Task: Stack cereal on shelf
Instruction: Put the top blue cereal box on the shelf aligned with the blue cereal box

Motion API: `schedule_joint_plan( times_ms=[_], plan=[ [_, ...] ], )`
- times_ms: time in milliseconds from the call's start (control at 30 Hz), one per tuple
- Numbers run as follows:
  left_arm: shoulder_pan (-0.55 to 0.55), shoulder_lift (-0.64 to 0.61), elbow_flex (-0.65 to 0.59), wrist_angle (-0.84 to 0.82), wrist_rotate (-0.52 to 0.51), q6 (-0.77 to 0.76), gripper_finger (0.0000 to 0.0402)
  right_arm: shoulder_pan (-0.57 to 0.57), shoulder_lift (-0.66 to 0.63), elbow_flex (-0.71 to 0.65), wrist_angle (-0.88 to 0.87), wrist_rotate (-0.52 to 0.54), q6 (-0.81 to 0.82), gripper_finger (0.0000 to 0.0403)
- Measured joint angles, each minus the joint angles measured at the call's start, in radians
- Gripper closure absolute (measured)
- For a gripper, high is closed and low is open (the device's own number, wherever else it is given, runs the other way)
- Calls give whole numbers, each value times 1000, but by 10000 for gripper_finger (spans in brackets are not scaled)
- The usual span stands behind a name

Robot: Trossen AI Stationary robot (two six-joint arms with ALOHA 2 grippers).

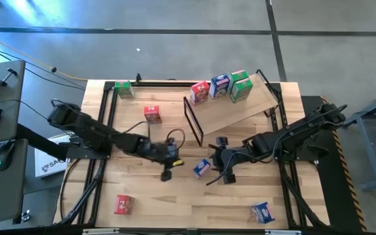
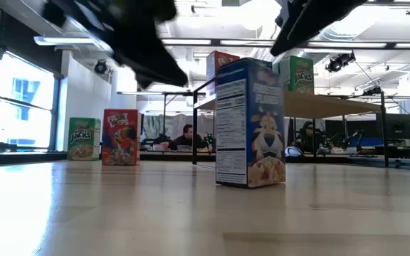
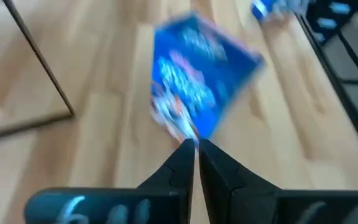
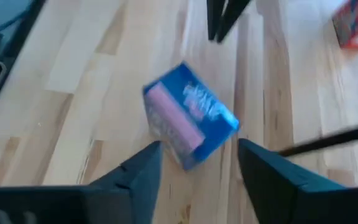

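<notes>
Target for the coming move is judged to be the small blue cardboard cereal box (image 1: 202,168) standing upright on the planked wooden surface (image 1: 175,209), just short of centre, between the two grippers. From the right gripper (image 1: 225,171) the box lies at about 9 o'clock in the high view, just beside the fingers; in the right wrist view the box (image 4: 189,116) sits ahead of and between the two fingers (image 4: 138,171), which are about half open, the gap narrower than the box as it is turned, and not touching it. The box is turned corner-on to them, so its faces are not square to the fingers. The left gripper (image 1: 167,172) lies at about 9 o'clock from the box, also near; its fingers (image 3: 182,163) are pressed together, holding nothing, tips pointing at the box (image 3: 197,87). The right arm is judged the nearer and better placed to grasp.

The tilted light plywood shelf (image 1: 240,111) with its thin black metal frame lies at about 1 o'clock from the box, already carrying a red box (image 1: 200,92), a blue box (image 1: 220,85) and two green boxes (image 1: 241,87) along its far edge.

Loose boxes elsewhere: green (image 1: 124,89) at the far left corner, red (image 1: 152,114), red (image 1: 123,204) near left, blue (image 1: 262,211) near right. The shelf frame end (image 1: 194,121) stands between the target and the shelf board; a lift must clear it.
</notes>
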Motion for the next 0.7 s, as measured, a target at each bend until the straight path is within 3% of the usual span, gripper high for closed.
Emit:
schedule_joint_plan(
  times_ms=[200, 500, 700],
  plan=[
    [-92, 3, 0, -13, -6, -117, 385, -21, 13, 0, 97, -47, -106, 142],
    [-85, 166, 1, 188, -50, -142, 385, -79, 86, -1, 153, -177, -222, 137],
    [-64, 185, 0, 221, -48, -141, 385, -111, 111, -1, 165, -196, -248, 137]
  ],
)
